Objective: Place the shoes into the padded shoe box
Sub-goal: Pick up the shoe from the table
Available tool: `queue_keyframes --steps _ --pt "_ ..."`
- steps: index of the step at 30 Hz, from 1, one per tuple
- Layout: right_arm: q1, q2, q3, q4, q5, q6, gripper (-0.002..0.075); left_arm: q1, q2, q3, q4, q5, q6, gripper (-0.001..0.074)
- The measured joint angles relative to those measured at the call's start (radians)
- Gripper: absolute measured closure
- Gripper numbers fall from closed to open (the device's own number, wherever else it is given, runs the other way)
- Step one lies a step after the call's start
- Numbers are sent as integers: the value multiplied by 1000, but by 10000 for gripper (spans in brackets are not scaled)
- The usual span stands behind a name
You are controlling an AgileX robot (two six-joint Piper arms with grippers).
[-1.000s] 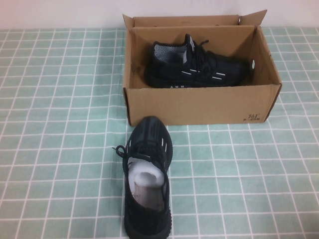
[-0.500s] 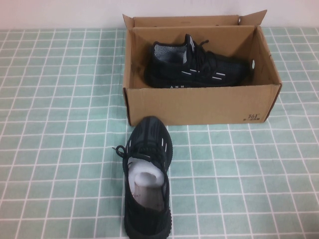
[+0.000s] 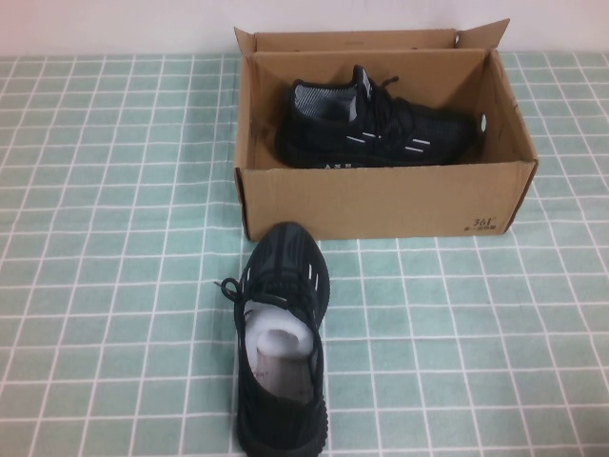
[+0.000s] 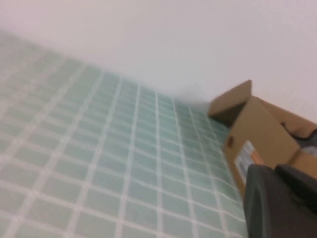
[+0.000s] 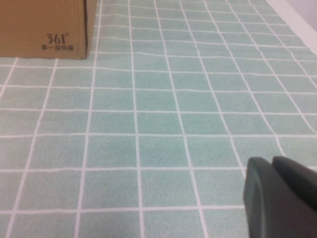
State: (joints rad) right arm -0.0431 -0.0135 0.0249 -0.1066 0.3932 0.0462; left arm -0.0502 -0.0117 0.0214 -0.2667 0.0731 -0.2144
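Waiting: one shoe (image 3: 376,129) in box (image 3: 381,200), other shoe (image 3: 282,333) just outside. Soft, light knit; grab its collar. Left gripper (image 4: 282,201), right gripper (image 5: 280,196) parked off-table; both shut.

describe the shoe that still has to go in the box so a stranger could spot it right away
Start at the brown cardboard shoe box at the far middle of the green checked tablecloth. Directly in front of its near wall, on the cloth, stands a black sneaker, toe towards the box. Unlike its twin inside the box, it has white paper stuffing. Only a dark part of each tool shows, left and right.
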Motion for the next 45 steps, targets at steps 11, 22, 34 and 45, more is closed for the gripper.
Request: queue_keyframes --steps 11,22,34,45 --pt "0 0 0 0 0 0 734 0 292 -552 -40 693 251 739" --pt "0 0 0 0 0 0 734 0 774 -893 -168 1017 768 739" --pt "0 0 0 0 0 0 734 -151 1142 -923 -272 965 1115 739" --pt "0 0 0 0 0 0 734 -556 1381 -1155 26 1015 1190 736"
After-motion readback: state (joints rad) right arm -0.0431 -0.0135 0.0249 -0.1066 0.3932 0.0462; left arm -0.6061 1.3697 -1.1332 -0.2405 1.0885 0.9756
